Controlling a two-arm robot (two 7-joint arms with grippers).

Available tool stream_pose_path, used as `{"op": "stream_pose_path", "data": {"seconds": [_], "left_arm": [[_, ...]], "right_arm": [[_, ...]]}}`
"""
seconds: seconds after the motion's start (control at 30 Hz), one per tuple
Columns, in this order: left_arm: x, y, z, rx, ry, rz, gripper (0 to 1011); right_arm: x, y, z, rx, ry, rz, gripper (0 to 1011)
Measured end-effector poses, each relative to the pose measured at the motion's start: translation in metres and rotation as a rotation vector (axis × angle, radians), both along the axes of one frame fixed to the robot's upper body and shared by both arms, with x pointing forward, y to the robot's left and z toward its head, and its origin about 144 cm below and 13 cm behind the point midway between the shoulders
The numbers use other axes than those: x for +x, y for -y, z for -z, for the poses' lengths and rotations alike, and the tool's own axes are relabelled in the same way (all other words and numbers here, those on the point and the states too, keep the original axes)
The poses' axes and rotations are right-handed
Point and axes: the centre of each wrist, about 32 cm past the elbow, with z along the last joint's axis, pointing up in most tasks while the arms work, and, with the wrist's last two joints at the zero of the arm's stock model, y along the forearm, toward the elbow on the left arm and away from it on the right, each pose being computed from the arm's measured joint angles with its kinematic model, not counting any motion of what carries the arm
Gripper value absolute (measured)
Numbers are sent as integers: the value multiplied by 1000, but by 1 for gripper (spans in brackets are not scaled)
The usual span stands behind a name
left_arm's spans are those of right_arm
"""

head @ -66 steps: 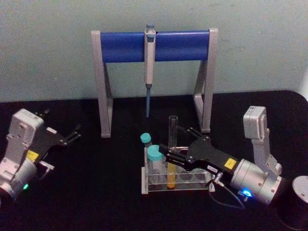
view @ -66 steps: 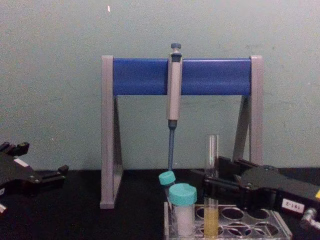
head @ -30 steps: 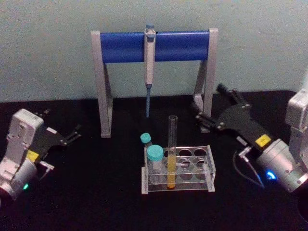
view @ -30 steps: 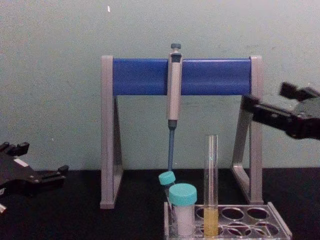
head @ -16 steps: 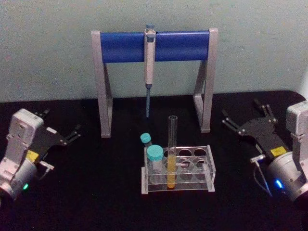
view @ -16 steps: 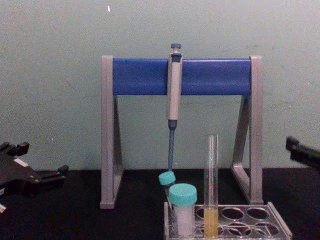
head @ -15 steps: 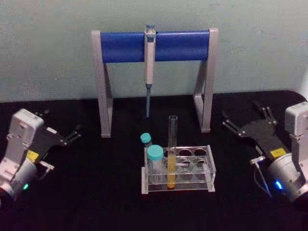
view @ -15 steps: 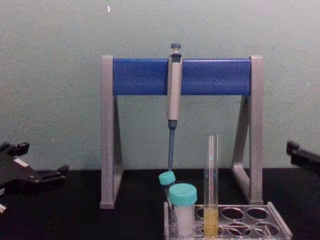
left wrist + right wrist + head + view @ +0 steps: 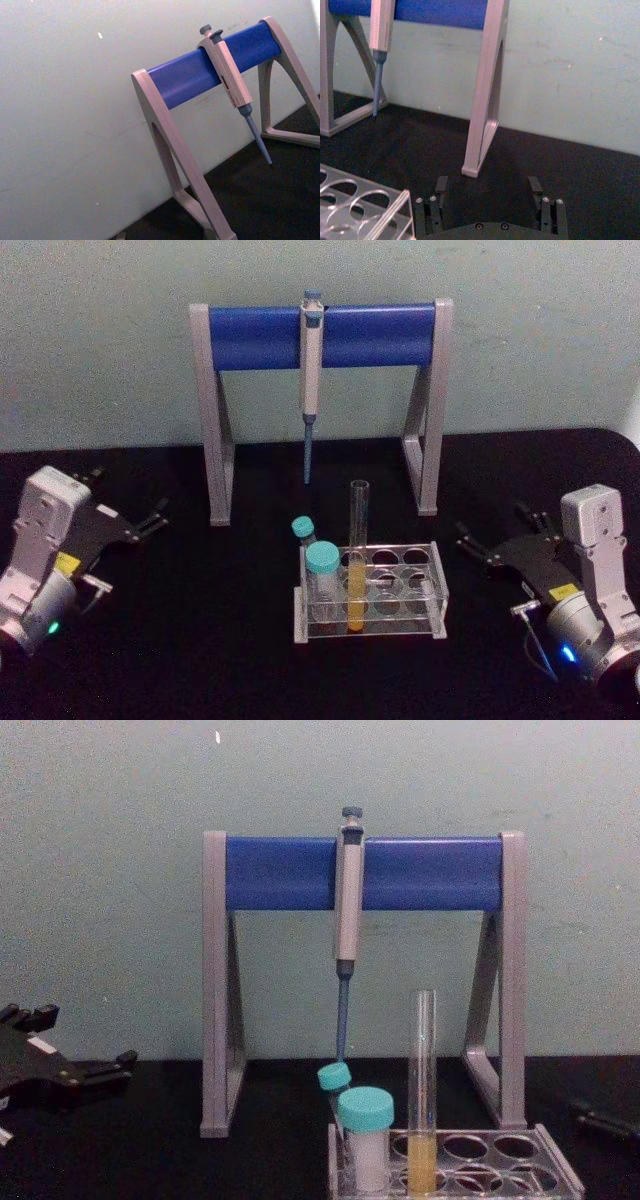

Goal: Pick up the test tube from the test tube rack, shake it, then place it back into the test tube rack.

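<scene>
- Head view: we see the test tube [image 9: 356, 558] standing upright in the test tube rack [image 9: 372, 612], in a front hole just right of the teal-capped tubes [image 9: 322, 562]. The right gripper [image 9: 494, 536] hovers low over the table, well to the right of the rack, jaws spread and empty. A second ago it was raised near the pipette stand [image 9: 320, 336]; earlier still it was at the tube in the rack. The left gripper [image 9: 128, 514] sits parked far left of the rack, jaws parted, unchanged.
- Right wrist view: the right gripper's fingers [image 9: 535, 185] stand apart with nothing between them, a corner of the rack beside them.
- Chest view: the tube rises high above the rack's top plate, yellow liquid in its lower part. We judge it light, rigid, slick and breakable glass, uncapped, so a gentle pinch on the bare stretch just above the rack suits it, kept upright.
</scene>
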Motion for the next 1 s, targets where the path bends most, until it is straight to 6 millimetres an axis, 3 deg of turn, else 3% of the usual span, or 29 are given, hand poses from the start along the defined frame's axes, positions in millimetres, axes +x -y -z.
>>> {"op": "stream_pose_path", "data": {"seconds": [1.0], "left_arm": [[0,0,0,0,0,0,1001]], "right_arm": [[1,-1,6,-7,-36,-6,1000]]}}
